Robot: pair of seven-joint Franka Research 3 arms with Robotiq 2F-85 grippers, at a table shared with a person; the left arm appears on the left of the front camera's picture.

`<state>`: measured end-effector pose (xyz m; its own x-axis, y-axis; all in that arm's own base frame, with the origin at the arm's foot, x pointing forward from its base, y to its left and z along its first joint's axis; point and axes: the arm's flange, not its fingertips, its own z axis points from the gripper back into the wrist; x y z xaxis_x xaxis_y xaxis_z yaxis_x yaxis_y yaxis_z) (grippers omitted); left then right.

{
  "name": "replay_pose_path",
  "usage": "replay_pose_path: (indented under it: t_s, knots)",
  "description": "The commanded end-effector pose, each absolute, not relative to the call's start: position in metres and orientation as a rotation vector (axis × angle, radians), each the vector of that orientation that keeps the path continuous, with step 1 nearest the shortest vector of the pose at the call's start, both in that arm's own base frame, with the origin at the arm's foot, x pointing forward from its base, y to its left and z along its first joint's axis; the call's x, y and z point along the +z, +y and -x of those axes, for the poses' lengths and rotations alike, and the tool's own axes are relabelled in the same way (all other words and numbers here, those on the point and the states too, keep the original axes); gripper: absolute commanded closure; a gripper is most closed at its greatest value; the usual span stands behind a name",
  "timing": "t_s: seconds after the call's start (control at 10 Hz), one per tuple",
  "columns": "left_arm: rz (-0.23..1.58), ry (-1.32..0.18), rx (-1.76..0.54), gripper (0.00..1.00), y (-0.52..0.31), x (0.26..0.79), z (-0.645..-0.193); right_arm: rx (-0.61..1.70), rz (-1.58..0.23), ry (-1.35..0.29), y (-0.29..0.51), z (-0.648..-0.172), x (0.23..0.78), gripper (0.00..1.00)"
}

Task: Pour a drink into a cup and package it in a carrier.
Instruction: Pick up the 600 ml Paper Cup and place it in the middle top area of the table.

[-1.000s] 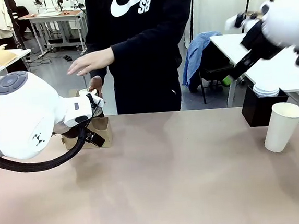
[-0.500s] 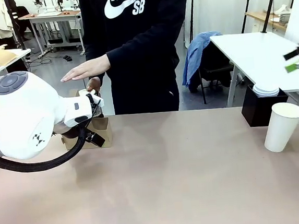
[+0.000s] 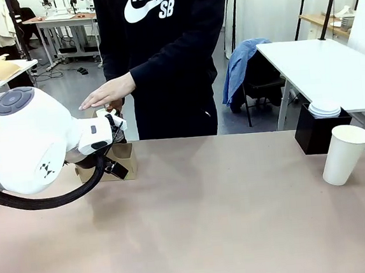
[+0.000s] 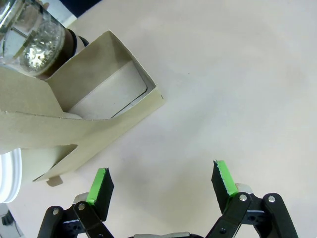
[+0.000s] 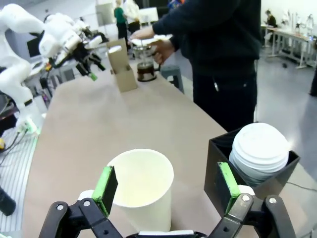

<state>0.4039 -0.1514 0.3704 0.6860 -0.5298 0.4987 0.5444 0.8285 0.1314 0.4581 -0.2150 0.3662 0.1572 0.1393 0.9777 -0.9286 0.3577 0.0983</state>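
The table [image 3: 209, 223] is matte and pale brown. The tapered white paper cup [image 3: 345, 154], lidless and empty, stands near its right edge beside a black box [image 3: 313, 136] of lids, just ahead of the right gripper [image 5: 166, 184]. The folded cardboard carrier [image 4: 44, 131] sits far left by a glass jug [image 5: 144, 64], near the left gripper [image 4: 162, 179]. Both grippers gape, holding nothing. So light a cup could tip if a finger clips its rim.

White "NIKE SB" lettering, cropped at top, on black sweatshirt [image 3: 164, 68]
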Motion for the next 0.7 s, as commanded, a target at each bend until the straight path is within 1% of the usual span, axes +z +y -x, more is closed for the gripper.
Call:
replay_pose_path:
  t_s: [0.0, 0.3, 0.4, 0.6]
  knots:
    - [0.029, -0.55, -0.602, 0.0, -0.151, 0.37, -0.404, 0.911, -0.871, -1.148, -0.218, -0.45, 0.382, 0.0]
    - [0.029, -0.55, -0.602, 0.0, -0.151, 0.37, -0.404, 0.911, -0.871, -1.148, -0.218, -0.45, 0.382, 0.0]
    - [0.029, -0.55, -0.602, 0.0, -0.151, 0.37, -0.404, 0.928, -0.877, -1.157, -0.22, -0.456, 0.373, 0.0]
    - [0.029, -0.55, -0.602, 0.0, -0.151, 0.37, -0.404, 0.857, -0.917, -1.311, -0.237, -0.441, 0.338, 0.0]
